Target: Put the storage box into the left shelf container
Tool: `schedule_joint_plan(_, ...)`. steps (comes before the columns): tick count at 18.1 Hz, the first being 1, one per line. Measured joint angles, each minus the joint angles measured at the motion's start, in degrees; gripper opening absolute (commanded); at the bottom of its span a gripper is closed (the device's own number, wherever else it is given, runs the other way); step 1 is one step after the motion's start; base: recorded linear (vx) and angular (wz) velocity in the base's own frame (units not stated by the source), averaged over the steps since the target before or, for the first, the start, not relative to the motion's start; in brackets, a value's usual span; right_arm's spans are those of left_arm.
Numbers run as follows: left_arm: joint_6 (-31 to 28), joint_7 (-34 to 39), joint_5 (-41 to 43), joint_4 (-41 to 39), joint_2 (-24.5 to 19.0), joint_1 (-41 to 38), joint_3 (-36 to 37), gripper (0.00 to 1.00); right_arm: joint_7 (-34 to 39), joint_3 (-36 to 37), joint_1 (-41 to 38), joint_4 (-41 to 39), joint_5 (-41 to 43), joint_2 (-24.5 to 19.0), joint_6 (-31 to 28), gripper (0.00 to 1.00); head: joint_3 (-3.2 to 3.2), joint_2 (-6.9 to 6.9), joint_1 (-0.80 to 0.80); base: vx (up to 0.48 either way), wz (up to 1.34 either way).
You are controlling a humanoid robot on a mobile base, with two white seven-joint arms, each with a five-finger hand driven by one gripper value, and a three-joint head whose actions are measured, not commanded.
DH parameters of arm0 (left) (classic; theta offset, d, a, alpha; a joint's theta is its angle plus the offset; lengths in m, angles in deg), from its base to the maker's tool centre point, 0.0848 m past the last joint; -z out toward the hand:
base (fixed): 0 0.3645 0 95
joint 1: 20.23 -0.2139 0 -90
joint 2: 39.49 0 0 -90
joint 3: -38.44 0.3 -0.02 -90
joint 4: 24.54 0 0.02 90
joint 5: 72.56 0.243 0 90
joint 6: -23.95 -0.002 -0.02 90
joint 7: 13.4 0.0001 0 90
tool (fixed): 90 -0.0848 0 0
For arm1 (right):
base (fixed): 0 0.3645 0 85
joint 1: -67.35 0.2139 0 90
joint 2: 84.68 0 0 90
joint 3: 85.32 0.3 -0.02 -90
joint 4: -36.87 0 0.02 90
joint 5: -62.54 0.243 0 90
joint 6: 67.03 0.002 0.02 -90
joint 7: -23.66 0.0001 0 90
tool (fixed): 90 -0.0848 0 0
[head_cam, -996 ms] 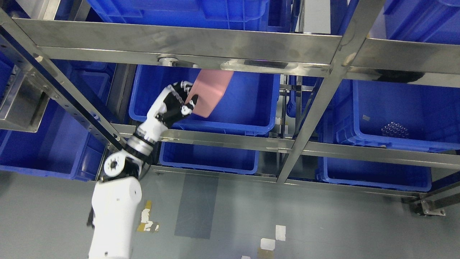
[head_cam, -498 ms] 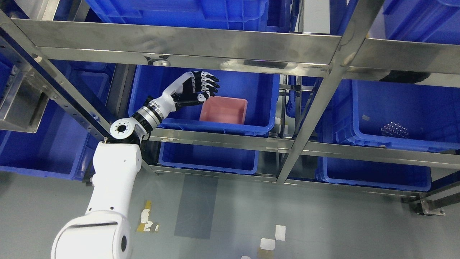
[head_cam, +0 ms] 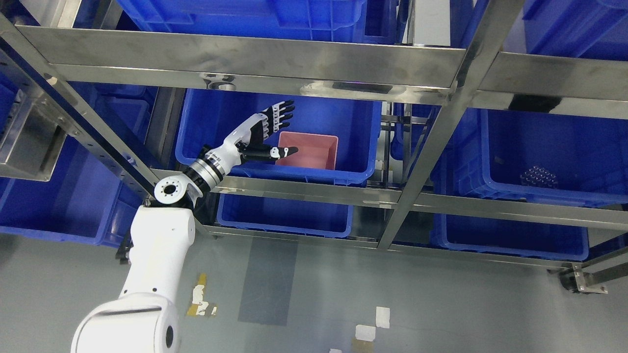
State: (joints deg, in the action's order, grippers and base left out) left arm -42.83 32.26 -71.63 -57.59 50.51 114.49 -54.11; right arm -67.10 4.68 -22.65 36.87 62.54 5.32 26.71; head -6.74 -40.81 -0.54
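A pink storage box (head_cam: 313, 152) lies upright inside the left blue shelf container (head_cam: 353, 132) on the middle shelf level, near its front wall. My left hand (head_cam: 274, 130) hovers just left of the box, above the container's front rim, fingers spread and holding nothing. Its thumb reaches across the box's left edge. The white left arm rises from the lower left. My right arm does not show.
Steel shelf rails (head_cam: 245, 56) cross just above the hand, and a slanted post (head_cam: 436, 127) separates the left bay from the right blue container (head_cam: 549, 157). More blue bins sit below, above and to the far left (head_cam: 59, 196). Grey floor lies in front.
One second ago my left hand held the pink box tilted over the container. It let go, the box dropped flat inside, and the hand now stays open beside it.
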Motion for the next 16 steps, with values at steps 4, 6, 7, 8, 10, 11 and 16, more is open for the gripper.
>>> schedule_joint_plan(4, 1.1, 12.8, -3.1, -8.7, 0.0, -8.3, -0.9, 0.99, 0.0, 0.0, 0.0, 0.0, 0.0, 0.0, 0.0, 1.0, 0.0, 0.0, 0.0, 0.0, 0.0)
schedule_joint_plan(6, 0.8, 20.9, -4.0, -15.5, 0.0, -14.2, -0.4, 0.99, -0.1, 0.0, 0.0, 0.0, 0.0, 0.0, 0.0, 1.0, 0.0, 0.0, 0.0, 0.0, 0.0)
schedule_joint_plan(7, -0.1, 24.9, -4.3, -19.0, 0.0, -16.9, -0.1, 0.99, -0.2, 0.0, 0.0, 0.0, 0.0, 0.0, 0.0, 1.0, 0.0, 0.0, 0.0, 0.0, 0.0)
schedule_joint_plan(8, -1.3, 29.3, -4.6, -23.1, 0.0, -19.7, 0.5, 0.99, -0.3, 0.0, 0.0, 0.0, 0.0, 0.0, 0.0, 1.0, 0.0, 0.0, 0.0, 0.0, 0.0)
schedule_joint_plan(10, -3.5, 35.9, -5.0, -29.6, 0.0, -23.0, 1.2, 0.99, -0.3, 0.0, 0.0, 0.0, 0.0, 0.0, 0.0, 1.0, 0.0, 0.0, 0.0, 0.0, 0.0)
schedule_joint_plan(11, -4.4, 38.0, -5.1, -32.6, 0.0, -24.4, 1.6, 0.99, -0.3, 0.0, 0.0, 0.0, 0.0, 0.0, 0.0, 1.0, 0.0, 0.0, 0.0, 0.0, 0.0)
schedule_joint_plan(16, -6.4, 41.6, -5.8, -44.7, 0.0, -28.8, 4.1, 0.99, 0.0, 0.0, 0.0, 0.0, 0.0, 0.0, 0.0, 1.0, 0.0, 0.0, 0.0, 0.001, -0.01)
